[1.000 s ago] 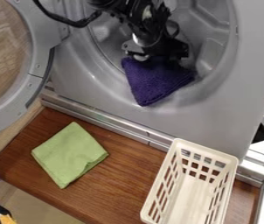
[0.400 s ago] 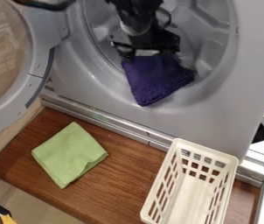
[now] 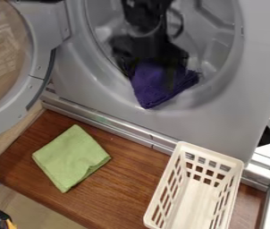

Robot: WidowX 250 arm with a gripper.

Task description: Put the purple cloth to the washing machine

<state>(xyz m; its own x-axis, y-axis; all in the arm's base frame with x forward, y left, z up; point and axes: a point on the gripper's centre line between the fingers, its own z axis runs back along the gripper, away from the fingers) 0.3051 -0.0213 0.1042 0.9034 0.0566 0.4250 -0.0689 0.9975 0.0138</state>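
In the camera view, at the open mouth of the washing machine [image 3: 179,120], you have the gripper [image 3: 150,70] over the purple cloth [image 3: 151,93]; you cannot tell whether it is clenched or released. Cloth lies across the lower rim. Below: brown wooden surface [image 3: 122,179], folded green cloth [image 3: 72,157], white slotted basket [image 3: 151,212]. Round door [image 3: 36,71] stands open; pale wood-look floor [image 3: 27,203] beyond the surface.

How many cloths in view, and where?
2. Purple cloth: at the lower edge of the washing machine's opening, by the gripper. Green cloth: on the wooden board, left of the basket in the picture.
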